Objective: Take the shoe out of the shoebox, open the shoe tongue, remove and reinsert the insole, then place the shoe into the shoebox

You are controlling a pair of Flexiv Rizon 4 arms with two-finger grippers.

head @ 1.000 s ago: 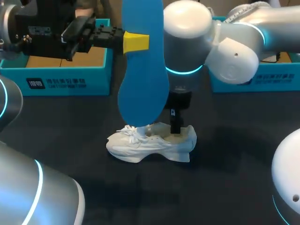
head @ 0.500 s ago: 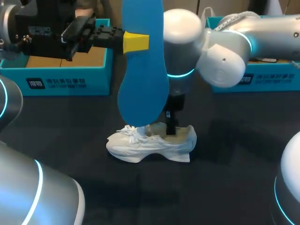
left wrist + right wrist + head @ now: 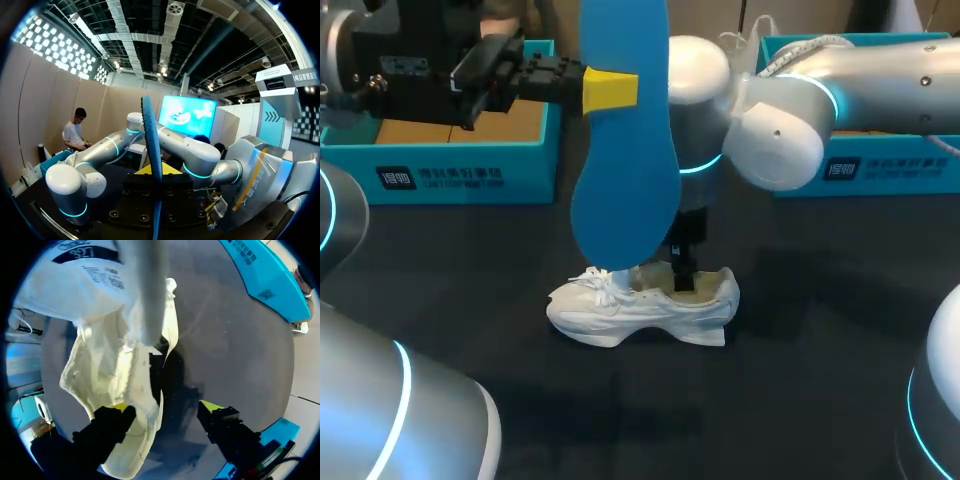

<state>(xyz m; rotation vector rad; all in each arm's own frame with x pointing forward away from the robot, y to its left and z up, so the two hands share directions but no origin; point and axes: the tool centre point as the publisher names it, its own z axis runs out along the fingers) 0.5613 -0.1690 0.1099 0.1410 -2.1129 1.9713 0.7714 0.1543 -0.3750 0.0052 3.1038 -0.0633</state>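
The long blue foam insole (image 3: 625, 190) is out, pinched in the left gripper (image 3: 612, 88). The right gripper (image 3: 167, 412), fingers wide, straddles the white sneaker (image 3: 620, 312) heel. Reinsertion and boxing remain.

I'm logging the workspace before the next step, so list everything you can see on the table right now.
table: one, dark, under everything.
shoe: one, white, on its sole mid-table.
insole: one, blue, held upright above the shoe.
shoeboxes: two, teal, at the table's far edge, left and right.
left gripper: one, fingers shut on the insole.
right gripper: one, fingers open, at the shoe's heel opening.
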